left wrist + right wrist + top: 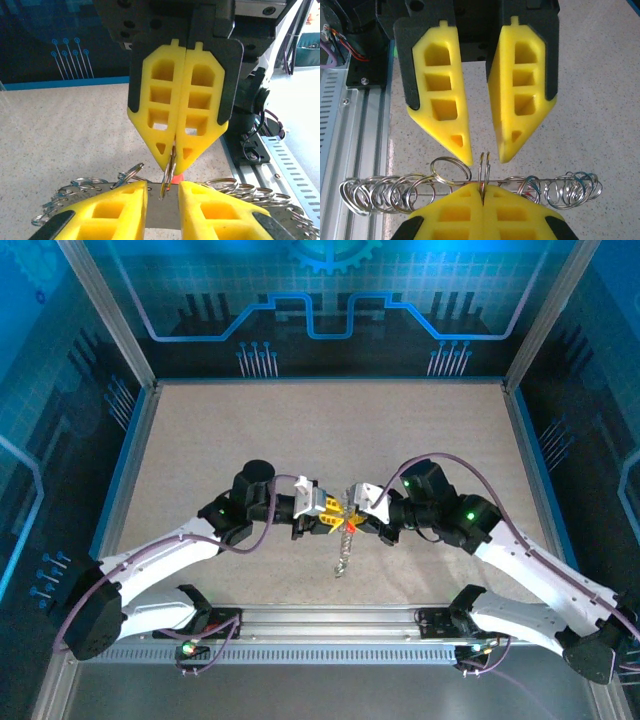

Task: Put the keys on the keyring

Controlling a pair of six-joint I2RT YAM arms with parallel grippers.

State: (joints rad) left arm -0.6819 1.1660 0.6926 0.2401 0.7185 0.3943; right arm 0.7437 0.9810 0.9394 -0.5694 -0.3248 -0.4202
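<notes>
Both grippers meet tip to tip above the middle of the table. My right gripper (356, 517) (482, 188) is shut on a thin double wire standing edge-on, part of the keyring (540, 179). The keyring carries several small silver rings and stretches out level to both sides of the fingertips. A red key head (179, 177) shows just behind the right fingertips; the rest of the keys is hidden. My left gripper (328, 523) (162, 184) faces it with its jaws apart. The pinched wire's end stands in that gap without touching either pad.
The speckled beige table (250, 440) lies between blue walls. A slotted metal rail (330, 625) runs along the near edge, with both arm bases on it. Purple cables (440, 462) loop over the arms.
</notes>
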